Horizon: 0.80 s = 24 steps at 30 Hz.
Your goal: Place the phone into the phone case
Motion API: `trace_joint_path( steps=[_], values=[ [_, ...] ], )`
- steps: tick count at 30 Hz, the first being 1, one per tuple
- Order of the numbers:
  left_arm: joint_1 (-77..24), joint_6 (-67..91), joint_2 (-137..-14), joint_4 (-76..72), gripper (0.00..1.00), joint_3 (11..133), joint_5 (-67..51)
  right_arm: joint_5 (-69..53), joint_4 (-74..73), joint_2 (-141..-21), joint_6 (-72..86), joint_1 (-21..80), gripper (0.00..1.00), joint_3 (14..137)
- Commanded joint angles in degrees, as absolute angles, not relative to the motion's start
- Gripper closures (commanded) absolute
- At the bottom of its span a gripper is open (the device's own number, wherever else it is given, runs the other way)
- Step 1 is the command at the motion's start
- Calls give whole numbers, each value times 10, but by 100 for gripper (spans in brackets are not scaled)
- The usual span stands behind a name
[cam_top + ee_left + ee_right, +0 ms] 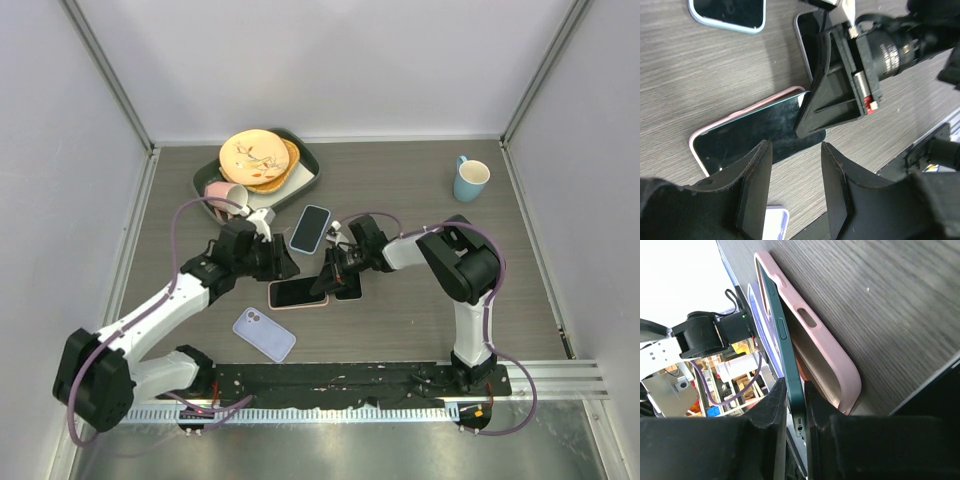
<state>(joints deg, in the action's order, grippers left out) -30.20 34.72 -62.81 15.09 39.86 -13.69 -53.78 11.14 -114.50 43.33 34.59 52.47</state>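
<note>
Right gripper [795, 407] pinches the rigid, likely slippery phone [781, 340] at its 3 o'clock end; left gripper [796, 157] hovers, jaws apart.

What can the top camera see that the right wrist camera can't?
Only the top camera shows the blue mug, the tray with plates and the pink cup. Only the right wrist camera shows the phone's thin edge pinched in the right jaws, its near end lifted off the pink case. Both show that phone and its pink case.
</note>
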Motion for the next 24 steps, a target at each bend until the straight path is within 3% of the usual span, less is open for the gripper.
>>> trace_joint_path(
  steps=[1, 3, 11, 17, 20, 24],
  values=[
    [-323, 321, -670, 135, 55, 424, -149, -352, -47, -1177, 367, 374, 99, 513],
    [-330, 320, -699, 135, 61, 428, -149, -342, -58, -1179, 362, 374, 97, 516],
    [-352, 332, -775, 83, 67, 411, -163, -316, -93, -1182, 331, 379, 89, 526],
    [-358, 351, -811, 53, 79, 390, -164, -250, -159, -1181, 288, 395, 85, 562],
    [-359, 359, -834, 40, 84, 379, -168, -199, -207, -1174, 271, 412, 80, 584],
    [-359, 373, -853, 40, 89, 367, -160, -149, -243, -1164, 255, 432, 64, 600]
  ],
)
